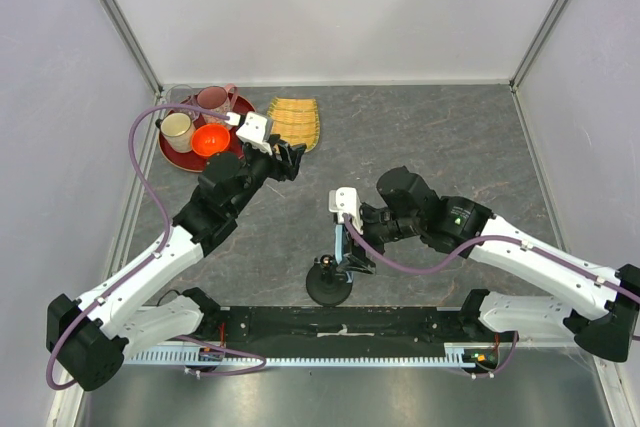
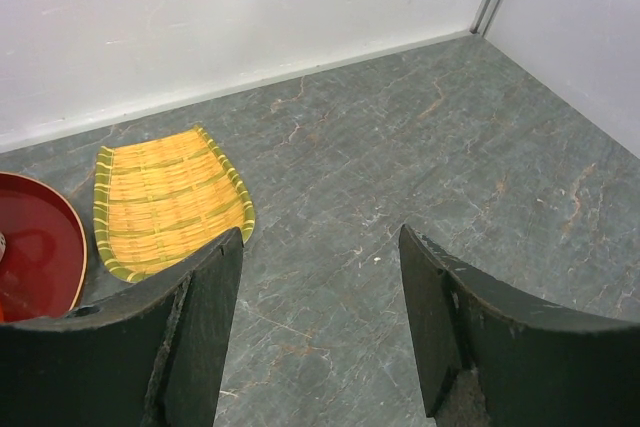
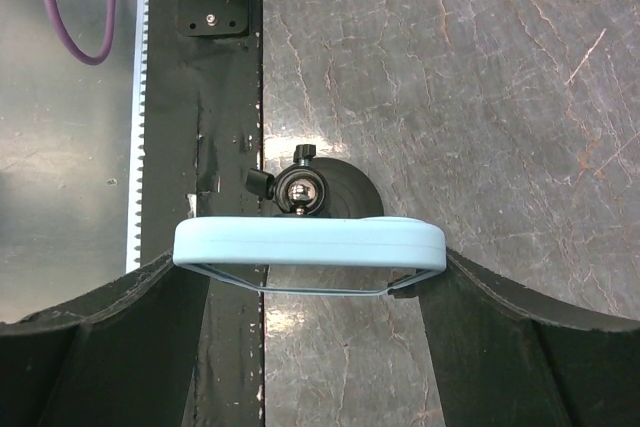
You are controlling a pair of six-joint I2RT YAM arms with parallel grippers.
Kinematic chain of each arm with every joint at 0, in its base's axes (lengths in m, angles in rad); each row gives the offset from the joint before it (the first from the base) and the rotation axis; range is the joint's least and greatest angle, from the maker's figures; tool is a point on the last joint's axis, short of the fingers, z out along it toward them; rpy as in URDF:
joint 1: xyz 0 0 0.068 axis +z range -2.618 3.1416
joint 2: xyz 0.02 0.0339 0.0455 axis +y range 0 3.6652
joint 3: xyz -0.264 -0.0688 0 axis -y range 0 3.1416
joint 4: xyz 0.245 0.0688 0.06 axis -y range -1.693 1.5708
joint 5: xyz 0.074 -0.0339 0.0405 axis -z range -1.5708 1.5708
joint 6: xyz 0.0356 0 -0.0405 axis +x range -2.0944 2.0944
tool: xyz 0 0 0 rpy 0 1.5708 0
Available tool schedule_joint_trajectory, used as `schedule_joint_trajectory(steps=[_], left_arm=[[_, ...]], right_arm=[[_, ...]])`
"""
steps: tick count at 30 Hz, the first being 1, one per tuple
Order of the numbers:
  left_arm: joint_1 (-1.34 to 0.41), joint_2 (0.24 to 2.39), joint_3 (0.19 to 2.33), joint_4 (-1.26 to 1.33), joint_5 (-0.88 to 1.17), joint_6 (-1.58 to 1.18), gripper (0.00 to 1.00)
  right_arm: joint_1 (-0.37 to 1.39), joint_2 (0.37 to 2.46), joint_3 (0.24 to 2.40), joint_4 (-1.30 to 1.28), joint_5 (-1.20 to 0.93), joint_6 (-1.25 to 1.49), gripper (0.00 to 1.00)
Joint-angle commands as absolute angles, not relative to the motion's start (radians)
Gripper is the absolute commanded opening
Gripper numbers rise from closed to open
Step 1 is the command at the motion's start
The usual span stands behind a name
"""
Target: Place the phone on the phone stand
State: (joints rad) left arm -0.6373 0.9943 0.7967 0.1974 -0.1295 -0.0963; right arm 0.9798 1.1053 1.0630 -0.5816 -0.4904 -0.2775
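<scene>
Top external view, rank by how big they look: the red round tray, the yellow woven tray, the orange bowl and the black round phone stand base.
1. red round tray
2. yellow woven tray
3. black round phone stand base and orange bowl: about alike, the base partly hidden, so not ranked.

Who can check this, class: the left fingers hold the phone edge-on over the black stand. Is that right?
No. The right fingers hold the phone edge-on over the black stand; the right wrist view shows it. The left fingers stand open and empty, near the yellow tray.
</scene>
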Motion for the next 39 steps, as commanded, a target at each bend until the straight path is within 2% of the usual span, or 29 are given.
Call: schedule_joint_trajectory(steps=[1,2,4,5,7,8,10,11,12,23,29,33,36,37,39], left_arm=[[-0.641,0.992,0.796,0.253,-0.141,-0.103,0.7],[-0.641,0.994,0.796,0.253,-0.141,-0.104,0.7],[-0.641,0.994,0.798,0.253,-0.138,-0.106,0.7],[-0.641,0.993,0.799,0.253,-0.135,-0.106,0.7],[-0.641,0.991,0.795,0.255,-0.138,-0.104,0.7],[-0.641,0.994,0.795,0.255,-0.141,-0.104,0.7],[-0.641,0.996,0.796,0.255,-0.138,-0.106,0.7],[-0.641,0.996,0.796,0.255,-0.13,-0.106,0.7],[-0.641,0.997,0.798,0.255,-0.129,-0.107,0.7],[-0.641,0.996,0.795,0.261,-0.121,-0.104,0.69],[-0.641,0.991,0.792,0.265,-0.117,-0.104,0.69],[-0.641,0.982,0.787,0.272,-0.121,-0.103,0.69],[-0.641,0.968,0.785,0.272,-0.127,-0.094,0.69],[-0.641,0.956,0.785,0.272,-0.139,-0.091,0.69],[-0.641,0.936,0.784,0.272,-0.156,-0.074,0.69]], right_arm=[[0.985,1.063,1.069,-0.423,-0.463,-0.273,0.06],[0.985,1.06,1.068,-0.423,-0.453,-0.272,0.19],[0.986,1.052,1.058,-0.41,-0.433,-0.252,0.34],[0.986,1.04,1.055,-0.402,-0.427,-0.245,0.48],[0.986,1.025,1.039,-0.382,-0.414,-0.238,0.61],[0.986,1.014,1.037,-0.379,-0.407,-0.23,0.74],[0.988,1.008,1.035,-0.376,-0.393,-0.227,0.81],[0.988,1.002,1.035,-0.377,-0.393,-0.221,0.95],[0.986,0.999,1.037,-0.376,-0.393,-0.218,0.98],[0.988,0.963,1.081,-0.414,-0.442,-0.222,0.98],[0.989,0.888,1.147,-0.405,-0.376,-0.143,0.98],[0.988,0.804,1.204,-0.374,-0.162,-0.023,0.98],[0.988,0.723,1.235,-0.359,0.224,0.13,0.98],[0.988,0.689,1.245,-0.365,0.432,0.193,0.98],[0.988,0.649,1.287,-0.396,0.485,0.177,0.98]])
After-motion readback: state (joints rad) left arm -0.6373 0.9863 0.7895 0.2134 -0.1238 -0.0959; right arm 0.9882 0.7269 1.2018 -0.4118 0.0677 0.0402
